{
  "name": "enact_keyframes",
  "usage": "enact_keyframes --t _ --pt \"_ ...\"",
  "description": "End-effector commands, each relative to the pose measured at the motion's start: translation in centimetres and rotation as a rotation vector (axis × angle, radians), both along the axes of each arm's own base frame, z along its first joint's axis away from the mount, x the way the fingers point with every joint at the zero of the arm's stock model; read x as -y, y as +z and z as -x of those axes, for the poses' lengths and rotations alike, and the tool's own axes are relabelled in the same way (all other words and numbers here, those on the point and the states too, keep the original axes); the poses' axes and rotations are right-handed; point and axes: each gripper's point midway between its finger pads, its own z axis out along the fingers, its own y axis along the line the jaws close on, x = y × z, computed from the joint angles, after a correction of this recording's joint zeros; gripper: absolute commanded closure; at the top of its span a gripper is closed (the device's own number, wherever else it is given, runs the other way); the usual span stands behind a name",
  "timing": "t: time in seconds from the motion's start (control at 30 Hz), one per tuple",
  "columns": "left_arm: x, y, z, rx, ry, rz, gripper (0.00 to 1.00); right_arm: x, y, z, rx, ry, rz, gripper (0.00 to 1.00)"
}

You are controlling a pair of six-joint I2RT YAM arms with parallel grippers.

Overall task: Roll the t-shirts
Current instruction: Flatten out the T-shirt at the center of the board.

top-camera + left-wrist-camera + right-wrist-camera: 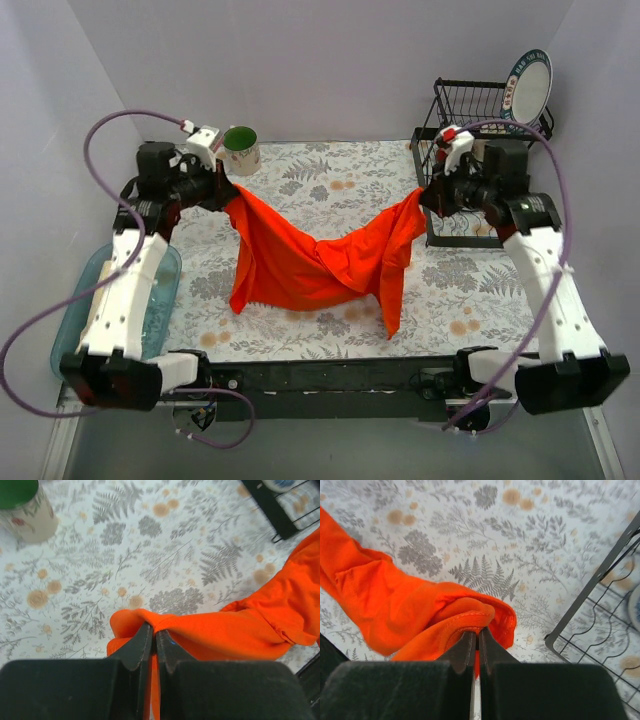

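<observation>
far left, a see-through blue tub [168, 290] sits under the left arm. the left end effector [226, 193] is clenched on a bunched corner of the orange shirt [310, 262]. the mug [241, 151] stands just beside it, cream outside, green inside, hard and glossy. the shirt hangs between the two arms like a hammock over the middle of the table [330, 175]. it sags in the centre, its lower folds seem to rest on the leaf-print cover, and one tail trails toward the near edge. on the right, the right end effector [432, 196] is clenched on the opposite corner, a stitched hem curled over its tips. it is close to the black wire rack [470, 100], which holds a plate [530, 85]. the cloth looks soft, thin, matte and limp, creasing wherever it is gathered. to my eye each grip has only a small pinch, so pulling the shirt taut could slip a corner free and drop it in a heap. a swing on the left could knock the mug. on the right, loose fabric could snag the rack's wires. the trailing tail may fold under and spoil a neat roll.
</observation>
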Motion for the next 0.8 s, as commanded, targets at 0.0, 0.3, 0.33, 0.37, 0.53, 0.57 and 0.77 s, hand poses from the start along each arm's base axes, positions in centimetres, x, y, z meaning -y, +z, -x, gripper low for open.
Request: enact_keyframes --t 0.0,0.3,0.33,0.37,0.53,0.57,0.77 --pt "-0.9 -6.7 -7.1 -0.102 0.055 -0.078 1.0 0.0 -4.9 -4.4 -0.066 -0.004 0.035 0.99" --pt "-3.6 -8.5 -12.6 -0.132 0.212 -0.174 0.29 4.4 -9.8 -7.3 -0.152 -0.036 0.261 0.44" --pt "-3.5 -7.2 -11.6 -0.103 0.214 -0.161 0.26 5.4 -9.6 -7.3 -0.155 -0.051 0.265 0.42" --pt "-3.4 -6.5 -10.9 -0.088 0.208 -0.149 0.22 5.7 -9.0 -7.4 -0.12 -0.014 0.29 0.42" --pt "-1.6 -6.1 -5.4 -0.117 0.101 -0.082 0.09 2.2 -9.9 -0.4 -0.018 0.451 0.387 0.22" --pt "-1.5 -5.9 -4.2 -0.112 0.081 -0.082 0.09 1.9 -10.8 0.6 -0.012 0.503 0.422 0.22" --pt "0.2 -9.7 0.1 -0.233 -0.026 -0.018 0.11 -2.7 -14.3 4.1 0.042 0.708 0.505 0.3"
